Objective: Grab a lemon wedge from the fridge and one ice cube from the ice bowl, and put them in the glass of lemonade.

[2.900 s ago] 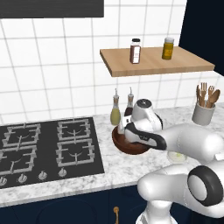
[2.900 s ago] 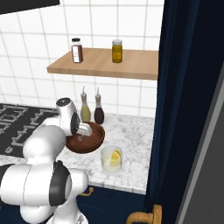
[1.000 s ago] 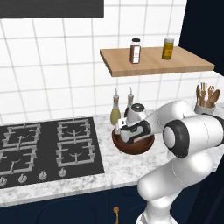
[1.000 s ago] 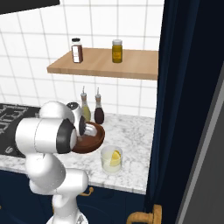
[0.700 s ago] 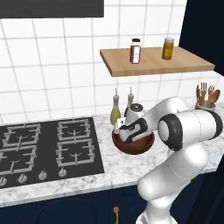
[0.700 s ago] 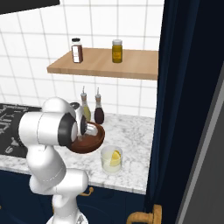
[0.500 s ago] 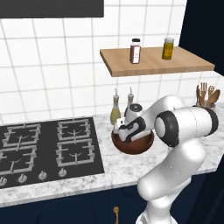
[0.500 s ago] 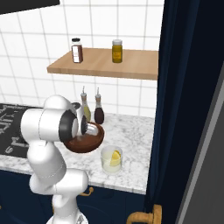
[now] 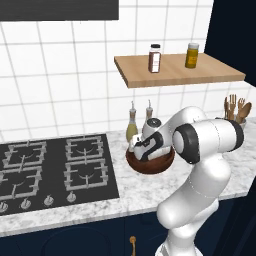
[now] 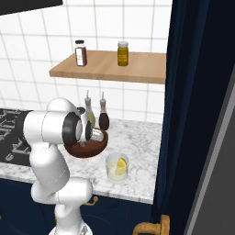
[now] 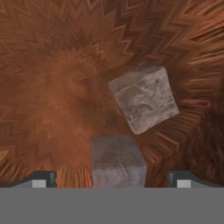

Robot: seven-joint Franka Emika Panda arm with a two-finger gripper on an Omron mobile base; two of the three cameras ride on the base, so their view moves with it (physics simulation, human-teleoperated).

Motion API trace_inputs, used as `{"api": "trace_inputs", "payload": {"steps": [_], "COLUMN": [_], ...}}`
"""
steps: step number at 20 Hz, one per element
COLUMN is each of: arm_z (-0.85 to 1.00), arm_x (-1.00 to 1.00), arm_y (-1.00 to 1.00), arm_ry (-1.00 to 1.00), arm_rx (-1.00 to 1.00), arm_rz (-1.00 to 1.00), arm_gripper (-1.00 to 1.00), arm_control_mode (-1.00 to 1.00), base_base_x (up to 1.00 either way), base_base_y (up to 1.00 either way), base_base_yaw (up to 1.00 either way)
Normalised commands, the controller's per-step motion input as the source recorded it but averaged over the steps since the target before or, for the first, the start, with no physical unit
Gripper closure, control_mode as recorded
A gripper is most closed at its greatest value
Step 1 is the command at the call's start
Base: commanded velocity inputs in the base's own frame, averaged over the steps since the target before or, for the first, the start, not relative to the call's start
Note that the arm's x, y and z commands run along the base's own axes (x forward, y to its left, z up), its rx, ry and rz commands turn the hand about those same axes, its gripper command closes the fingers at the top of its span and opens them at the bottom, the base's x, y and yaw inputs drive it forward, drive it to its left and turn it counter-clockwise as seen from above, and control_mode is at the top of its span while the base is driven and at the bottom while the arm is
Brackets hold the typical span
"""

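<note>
My gripper (image 11: 111, 179) is down inside the dark wooden ice bowl (image 9: 150, 165) (image 10: 93, 148), open, with its fingertips (image 11: 43, 178) wide apart. One pale ice cube (image 11: 118, 159) lies between them, untouched as far as I can tell. A second ice cube (image 11: 144, 98) rests just beyond it on the bowl's floor (image 11: 57, 65). In front of the bowl on the counter stands the glass of lemonade (image 10: 117, 168), and a yellow lemon wedge (image 10: 121, 165) sits in it. A light-grey panel of the fridge (image 10: 215, 183) shows at the far right.
Two oil bottles (image 9: 132, 128) (image 10: 103, 116) stand right behind the bowl. A wooden shelf (image 9: 175, 70) with two jars hangs above. The black hob (image 9: 50, 167) lies to the left, a utensil holder (image 9: 235, 114) to the right. A tall navy cabinet (image 10: 193, 92) bounds the counter.
The hand has sunk lower into the bowl and the arm's elbow has risen. The jaws have stayed open.
</note>
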Motion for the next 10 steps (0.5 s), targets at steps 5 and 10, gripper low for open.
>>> {"api": "trace_inputs", "payload": {"steps": [5, 10], "arm_z": [-0.22, -0.07], "arm_x": [-0.09, -0.26], "arm_y": [0.00, 0.00], "arm_ry": [0.00, 0.00], "arm_rx": [0.00, 0.00], "arm_rz": [0.00, 0.00], "arm_gripper": [-1.00, -1.00], "arm_control_mode": [-1.00, -1.00], "base_base_x": [0.00, 0.00], "base_base_y": [0.00, 0.00], "base_base_yaw": [0.00, 0.00]}}
